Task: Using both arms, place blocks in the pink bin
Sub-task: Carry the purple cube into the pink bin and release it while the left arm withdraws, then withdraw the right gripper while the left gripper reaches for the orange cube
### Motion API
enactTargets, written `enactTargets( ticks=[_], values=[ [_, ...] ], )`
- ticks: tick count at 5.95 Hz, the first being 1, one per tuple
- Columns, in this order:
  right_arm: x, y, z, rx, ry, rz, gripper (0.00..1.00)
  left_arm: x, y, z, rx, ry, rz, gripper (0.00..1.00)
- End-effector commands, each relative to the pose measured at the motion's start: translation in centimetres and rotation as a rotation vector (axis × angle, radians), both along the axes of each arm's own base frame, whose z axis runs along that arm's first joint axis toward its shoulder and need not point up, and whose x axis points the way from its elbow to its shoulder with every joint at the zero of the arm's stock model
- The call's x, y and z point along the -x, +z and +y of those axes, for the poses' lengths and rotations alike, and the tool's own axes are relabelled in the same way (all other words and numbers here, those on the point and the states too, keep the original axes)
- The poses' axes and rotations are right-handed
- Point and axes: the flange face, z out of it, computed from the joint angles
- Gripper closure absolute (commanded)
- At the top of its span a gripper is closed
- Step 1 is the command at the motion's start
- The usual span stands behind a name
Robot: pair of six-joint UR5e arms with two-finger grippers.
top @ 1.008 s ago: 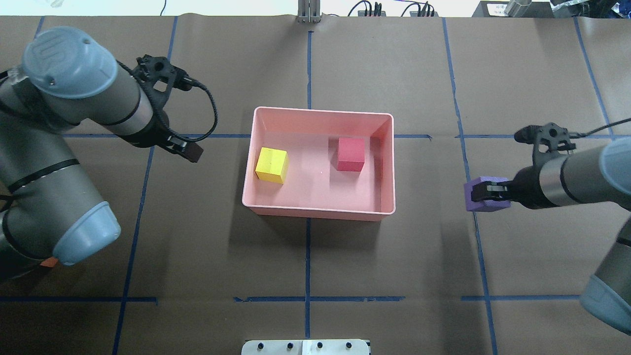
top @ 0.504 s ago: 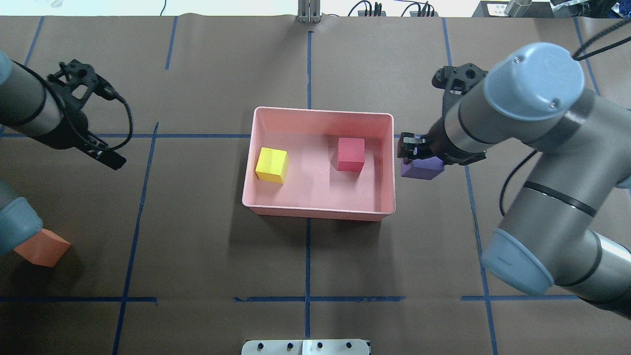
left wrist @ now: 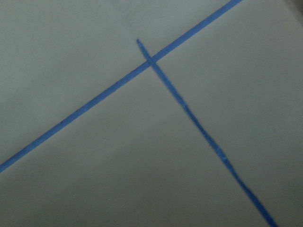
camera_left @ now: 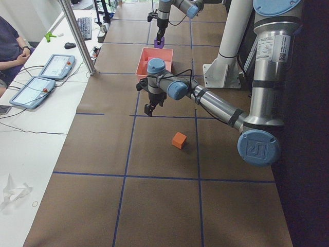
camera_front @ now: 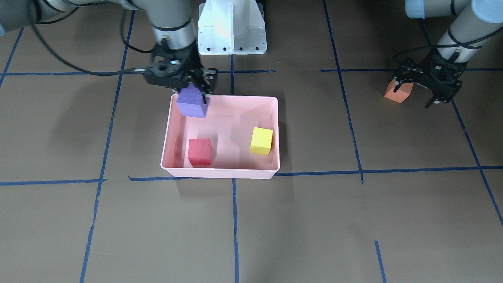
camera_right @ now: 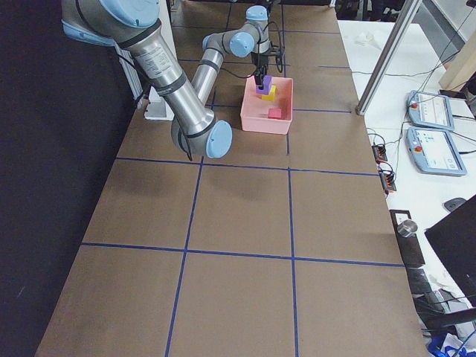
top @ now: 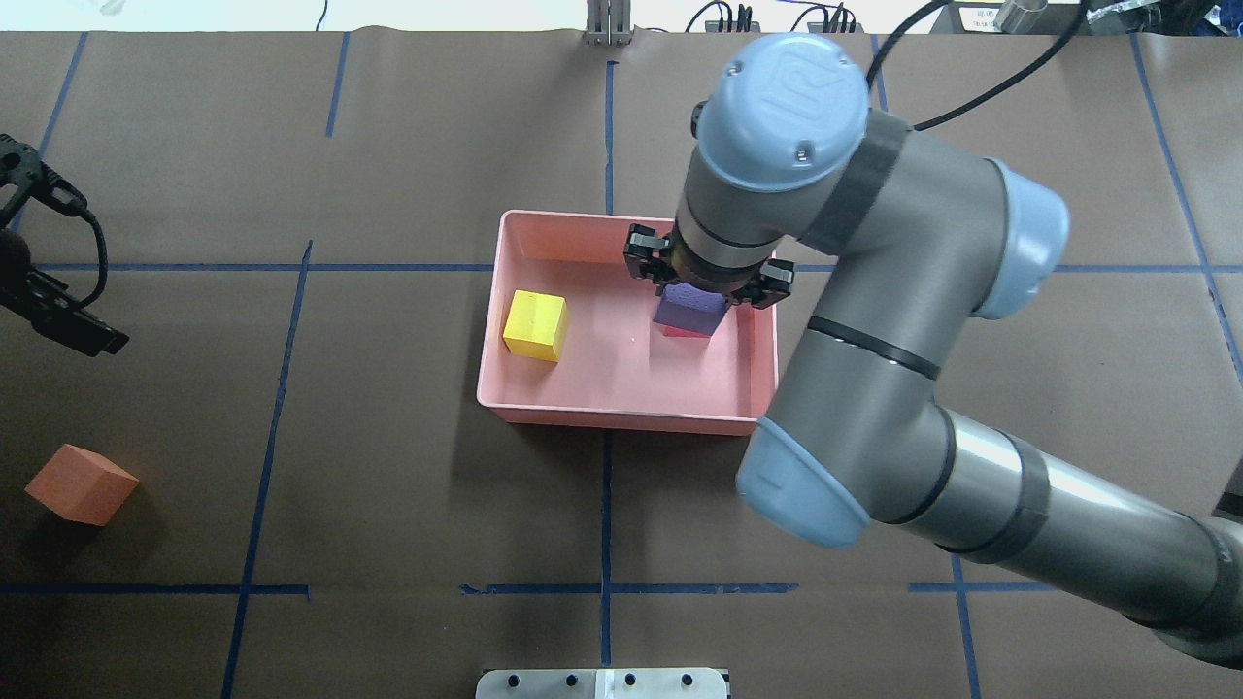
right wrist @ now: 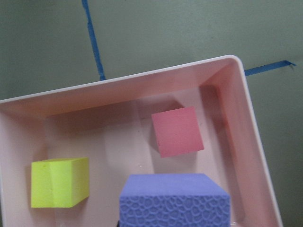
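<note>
item: right gripper (camera_front: 195, 91), closed on the purple block (camera_front: 191, 104), which it holds raised over the pink bin (camera_front: 220, 173) at the end on its own side.
item: left gripper (camera_left: 149, 109), fingers spread and holding nothing, above bare paper.
item: red block (camera_front: 200, 151) and yellow-green block (camera_front: 261, 140), both on the bin floor.
item: orange block (top: 80, 484), alone on the paper on the left arm's side.

views compared: from overhead the purple block covers nearly all of the red one; your front camera shows them well apart, and the right wrist camera shows both below. the front camera puts the orange block just beside the left gripper; overhead they are apart. the left wrist camera gives you only crossed blue tape (left wrist: 150, 61).

room: a bare strip of floor lies between the red and yellow-green blocks, and open paper lies all round the orange block.
</note>
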Motion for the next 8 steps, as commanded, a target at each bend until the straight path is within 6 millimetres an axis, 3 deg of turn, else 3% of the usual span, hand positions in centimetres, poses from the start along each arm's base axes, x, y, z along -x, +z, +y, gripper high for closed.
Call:
enactTargets(
  ticks=[1, 2, 3, 4, 5, 6, 8],
  values=[
    [2.3, -2.0, 0.1, -0.001, 0.021, 0.011, 0.0, 2.0, 4.4, 2.5, 0.01, -0.003, -0.002, 0.0],
    [1.0, -1.3, 0.2, -0.013, 0.008, 0.012, 0.0, 2.8, 5.2, 4.1, 0.029, -0.082, 0.047, 0.0],
    [-4.0, 0.5, -1.0, -0.032, -0.062, 0.028, 0.0, 3.7, 6.6, 5.6, 0.053, -0.156, 0.083, 0.0],
    [-9.9, 2.6, -2.1, -0.045, -0.11, 0.006, 0.0, 4.3, 9.7, 7.0, 0.041, -0.162, 0.1, 0.0],
    [-14.3, 5.3, -2.5, -0.085, -0.154, 0.008, 0.0, 4.0, 11.2, 7.1, 0.043, -0.19, 0.117, 0.0],
    [-16.9, 7.5, -2.5, -0.119, -0.186, 0.022, 0.0, 2.5, 11.7, 8.1, 0.085, -0.223, 0.126, 0.0],
    [-18.7, 10.0, -2.7, -0.147, -0.226, 0.046, 0.0, -2.6, 12.7, 10.6, 0.094, -0.231, 0.105, 0.0]
  ],
)
